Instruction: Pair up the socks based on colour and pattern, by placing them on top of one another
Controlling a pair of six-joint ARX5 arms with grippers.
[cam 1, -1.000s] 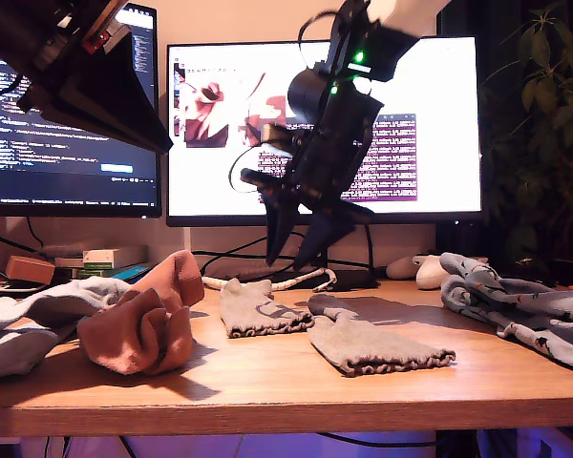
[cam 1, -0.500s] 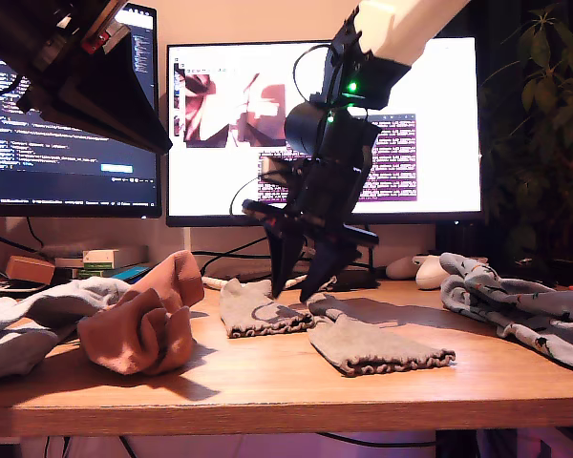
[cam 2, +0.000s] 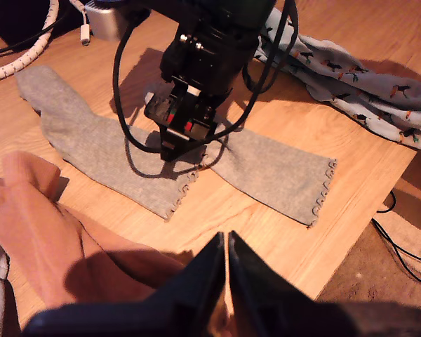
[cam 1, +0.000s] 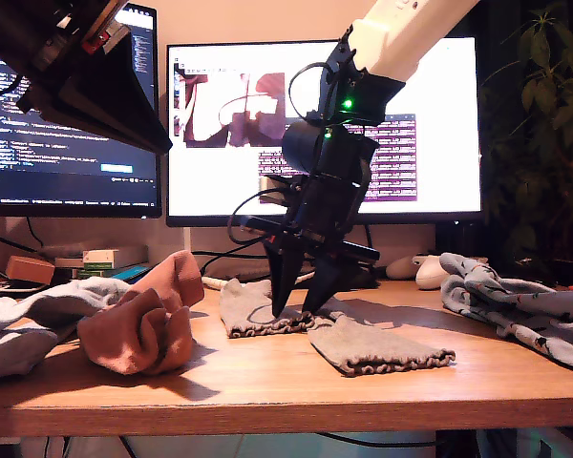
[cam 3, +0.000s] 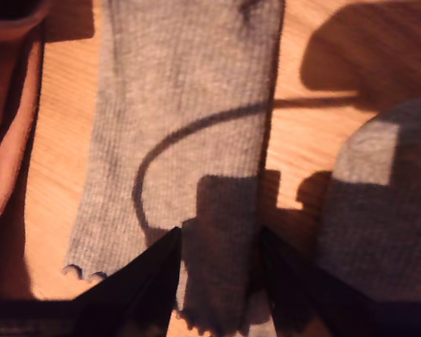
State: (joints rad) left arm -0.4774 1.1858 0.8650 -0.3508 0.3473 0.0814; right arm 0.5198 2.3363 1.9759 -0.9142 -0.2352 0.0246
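Two grey-beige ankle socks lie flat mid-table: one [cam 1: 253, 310] [cam 2: 91, 147] [cam 3: 189, 119] and its mate [cam 1: 372, 343] [cam 2: 281, 175]. My second gripper [cam 1: 301, 307] [cam 3: 221, 281] stands open, fingertips down on the first sock's scalloped cuff, one finger [cam 3: 144, 281] on each side of it. My first gripper [cam 2: 226, 246] [cam 1: 162, 143] hangs shut and empty high at the exterior view's left, above the crumpled salmon-pink socks [cam 1: 143, 324] [cam 2: 56, 239]. Pale grey-blue printed socks [cam 1: 525, 305] [cam 2: 351, 77] are heaped at the exterior view's right. Pale socks [cam 1: 29, 329] lie at its left edge.
A white coiled cable [cam 1: 267, 282] [cam 2: 21, 63] and a white mouse [cam 1: 430, 272] lie behind the socks, in front of two monitors [cam 1: 430, 124]. A plant [cam 1: 544, 143] fills the exterior view's right. The table's front edge [cam 1: 286, 405] runs close to the grey socks.
My second gripper has come down from above the table onto the cuff of the grey sock. The first arm and the socks have not moved.
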